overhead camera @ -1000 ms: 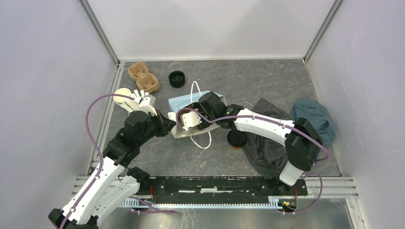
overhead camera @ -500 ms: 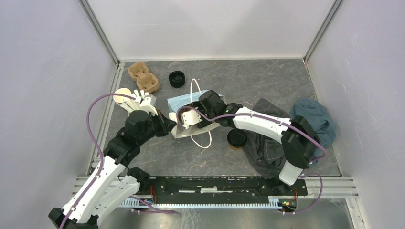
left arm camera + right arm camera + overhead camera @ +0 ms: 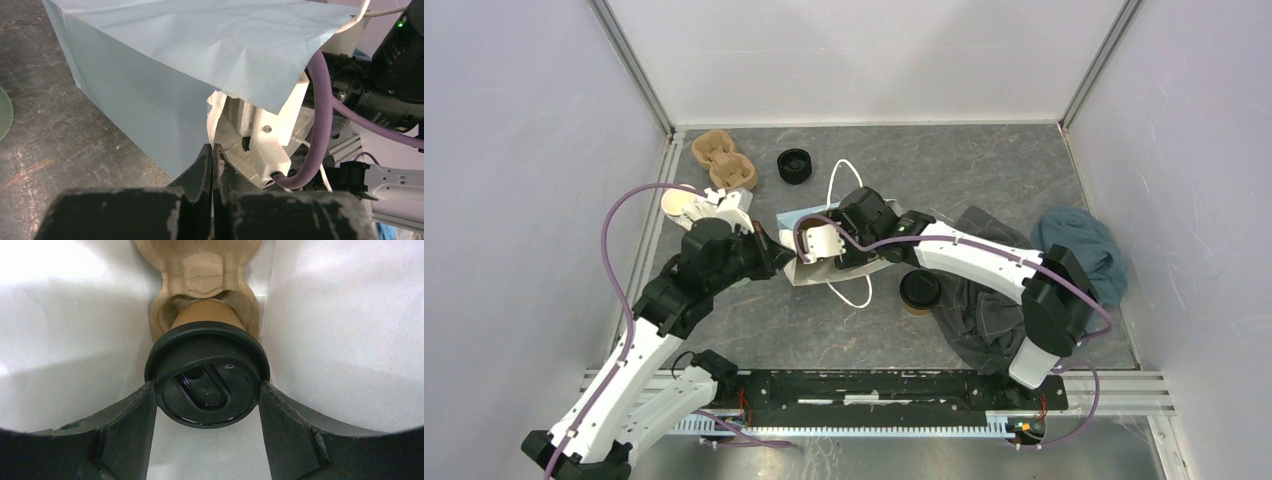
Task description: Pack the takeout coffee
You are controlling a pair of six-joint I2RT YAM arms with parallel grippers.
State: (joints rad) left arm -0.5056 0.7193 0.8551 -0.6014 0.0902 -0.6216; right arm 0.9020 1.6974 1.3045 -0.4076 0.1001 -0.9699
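Our right pincer (image 3: 207,400) grasps a small brown paper cup with round black plastic lid (image 3: 207,365) inside the pale blue paper bag (image 3: 200,55) near the worktop's middle, whose rim our left pincer (image 3: 212,165) clenches, so we judge the next move is seating it in the brown pulp carrier (image 3: 202,270), then releasing.

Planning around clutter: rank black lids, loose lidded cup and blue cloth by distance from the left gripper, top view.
1. Black lids, just beyond the left gripper, which pinches the paper bag.
2. Lidded cup, to its right.
3. Blue cloth, far right.
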